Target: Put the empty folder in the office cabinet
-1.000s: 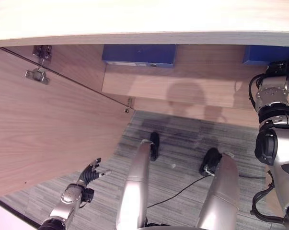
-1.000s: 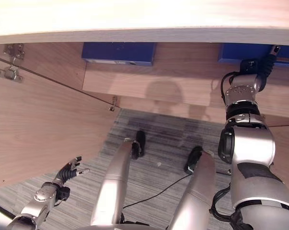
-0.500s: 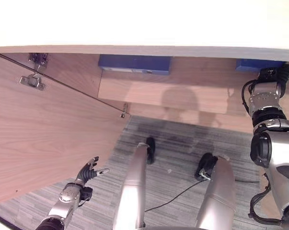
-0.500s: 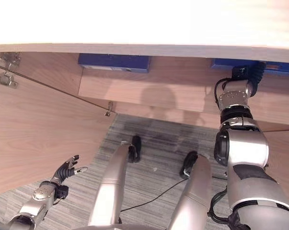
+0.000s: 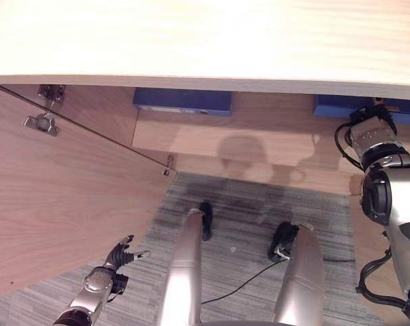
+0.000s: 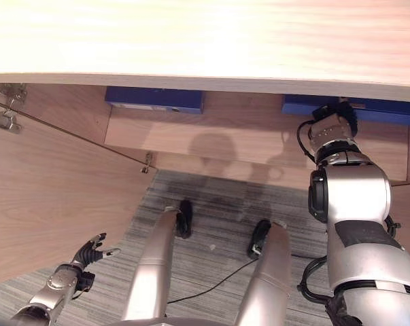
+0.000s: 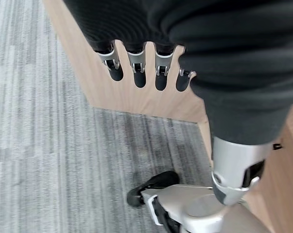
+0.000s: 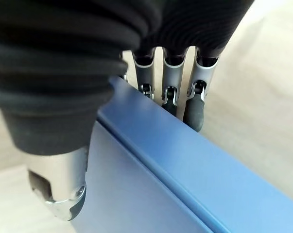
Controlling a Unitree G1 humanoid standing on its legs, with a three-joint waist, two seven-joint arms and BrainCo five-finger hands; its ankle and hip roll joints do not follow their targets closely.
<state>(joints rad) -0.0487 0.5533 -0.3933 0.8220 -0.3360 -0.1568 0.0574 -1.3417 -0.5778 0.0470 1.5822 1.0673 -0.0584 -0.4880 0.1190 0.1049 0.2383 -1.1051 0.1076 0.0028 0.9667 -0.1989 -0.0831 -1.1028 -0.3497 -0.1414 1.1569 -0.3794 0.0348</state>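
Folder (image 8: 151, 179), blue, sits on the cabinet shelf (image 5: 259, 139) at the right, between the right hand's (image 8: 168, 92) open fingers and thumb. Placement looks all but done; the next call is to pull clear. Left hand (image 5: 120, 257) hangs low, fingers loose, empty.

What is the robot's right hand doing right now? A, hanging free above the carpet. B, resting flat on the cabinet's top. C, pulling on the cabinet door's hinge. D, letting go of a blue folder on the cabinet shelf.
D: the right wrist view shows the right hand with its fingers open over the top edge of the blue folder and its thumb by the face, inside the cabinet shelf.
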